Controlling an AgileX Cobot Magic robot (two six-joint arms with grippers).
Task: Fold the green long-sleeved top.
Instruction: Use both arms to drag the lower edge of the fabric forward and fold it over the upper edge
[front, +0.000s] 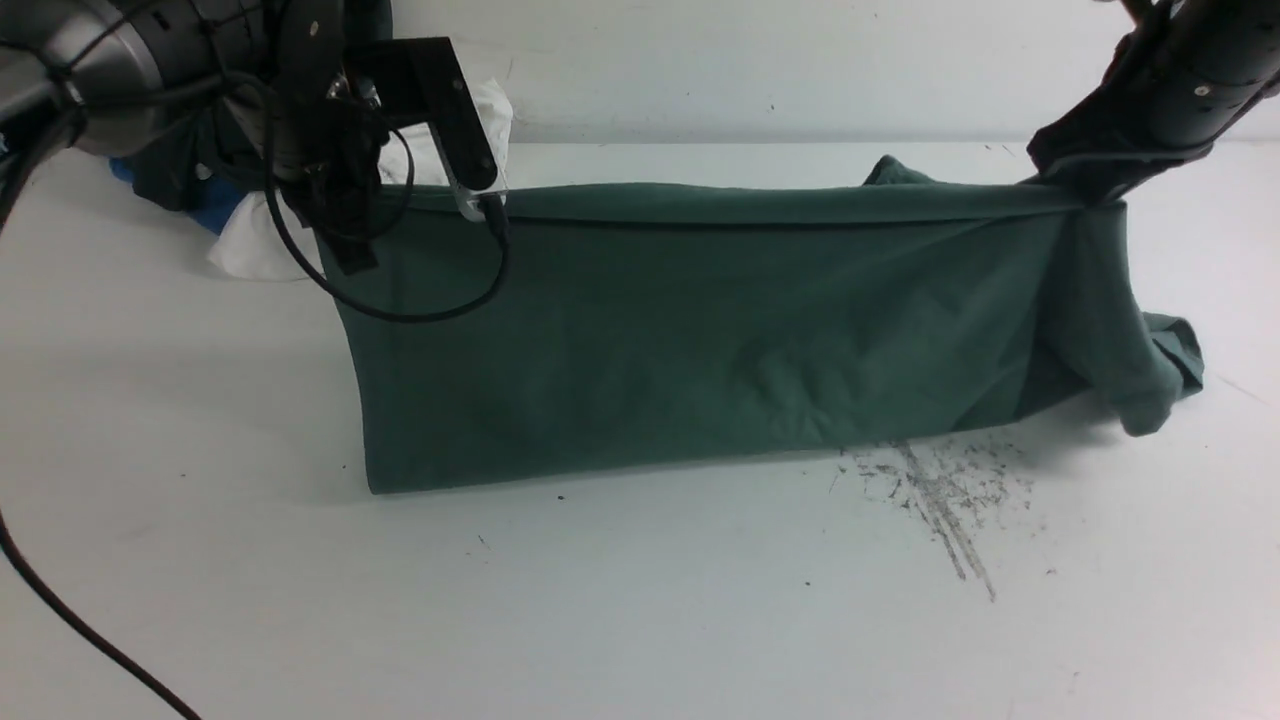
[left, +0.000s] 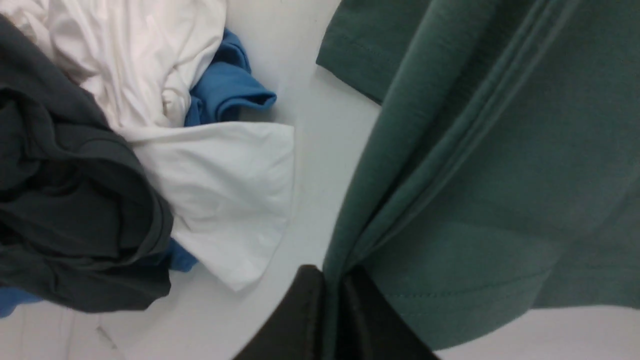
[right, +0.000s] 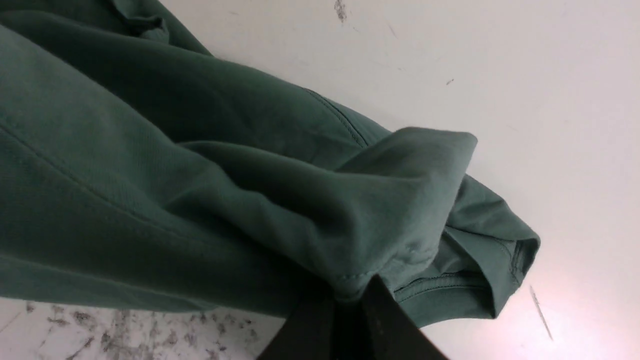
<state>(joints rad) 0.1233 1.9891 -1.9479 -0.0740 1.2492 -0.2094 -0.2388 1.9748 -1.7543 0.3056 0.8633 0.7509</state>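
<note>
sage-green cotton hangs like a curtain across the middle of the white table (front: 640, 620): the green long-sleeved top (front: 680, 340) is stretched between the two arms, its upper edge lifted and taut, its lower edge resting on the tabletop. the left gripper (front: 488, 212) is pinched shut on the cloth at the left end of that edge, and its wrist view shows layers squeezed between the dark fingers (left: 300, 320). the right gripper (front: 1095, 195) is likewise clamped on the top at the right end, where a sleeve (front: 1150, 370) droops and bunches onto the table near some grey scuff marks (front: 940, 490). a dark charcoal garment (left: 75, 210), a white garment (left: 215, 185) and a blue garment (left: 225, 90) lie heaped at the far left, close to the top but not touching it. this looks like the middle of a fold, the gripped edge raised and ready to be carried over. the next move likely calls for both arms travelling together at matched height, keeping the span taut, laying the edge down squarely, then letting go.
</note>
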